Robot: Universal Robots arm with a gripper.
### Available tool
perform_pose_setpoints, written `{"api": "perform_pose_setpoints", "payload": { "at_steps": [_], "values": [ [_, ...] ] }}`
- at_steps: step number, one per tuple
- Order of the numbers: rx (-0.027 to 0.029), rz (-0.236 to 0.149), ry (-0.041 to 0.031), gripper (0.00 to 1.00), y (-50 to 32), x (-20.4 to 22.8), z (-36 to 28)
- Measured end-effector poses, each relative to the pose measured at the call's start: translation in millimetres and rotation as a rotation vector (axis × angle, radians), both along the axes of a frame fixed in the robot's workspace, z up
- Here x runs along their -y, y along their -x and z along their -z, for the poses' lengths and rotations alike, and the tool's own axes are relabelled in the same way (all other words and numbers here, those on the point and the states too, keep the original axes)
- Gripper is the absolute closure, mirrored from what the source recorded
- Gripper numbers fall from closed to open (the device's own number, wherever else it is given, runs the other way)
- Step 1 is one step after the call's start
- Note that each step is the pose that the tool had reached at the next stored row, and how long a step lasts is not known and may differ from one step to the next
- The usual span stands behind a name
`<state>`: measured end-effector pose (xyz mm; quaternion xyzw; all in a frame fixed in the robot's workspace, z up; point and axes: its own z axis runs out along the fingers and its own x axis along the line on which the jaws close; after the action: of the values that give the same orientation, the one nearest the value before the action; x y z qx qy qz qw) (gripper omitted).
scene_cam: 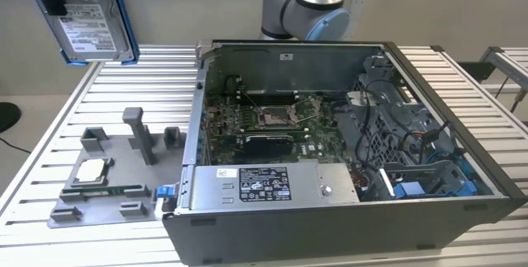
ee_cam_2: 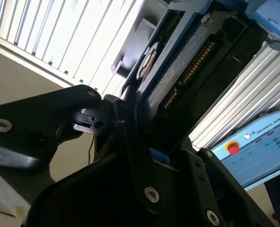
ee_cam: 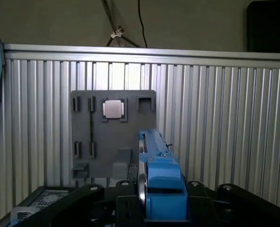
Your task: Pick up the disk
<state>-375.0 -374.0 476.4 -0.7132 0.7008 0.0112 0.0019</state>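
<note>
An open computer case [scene_cam: 330,233] stands on a ribbed metal table [scene_cam: 140,81], exposing a green motherboard [scene_cam: 247,125], a grey power supply box [scene_cam: 272,183] with a black label along the near wall, and a tangle of cables [scene_cam: 387,112] towards the exterior view's right. Just beside the case, on the exterior view's left, a grey plate [scene_cam: 115,156] with upright posts [scene_cam: 136,132] lies flat on the table. A small square silver chip [scene_cam: 91,170] rests in one of the plate's pockets.
</note>
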Motion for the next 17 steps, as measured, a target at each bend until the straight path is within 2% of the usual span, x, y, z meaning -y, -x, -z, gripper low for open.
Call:
{"api": "perform_pose_setpoints", "payload": {
  "at_steps": [17],
  "values": [
    [-0.0029,0.0,0.0,1.0,-77.0,0.0,0.0]
  ]
}}
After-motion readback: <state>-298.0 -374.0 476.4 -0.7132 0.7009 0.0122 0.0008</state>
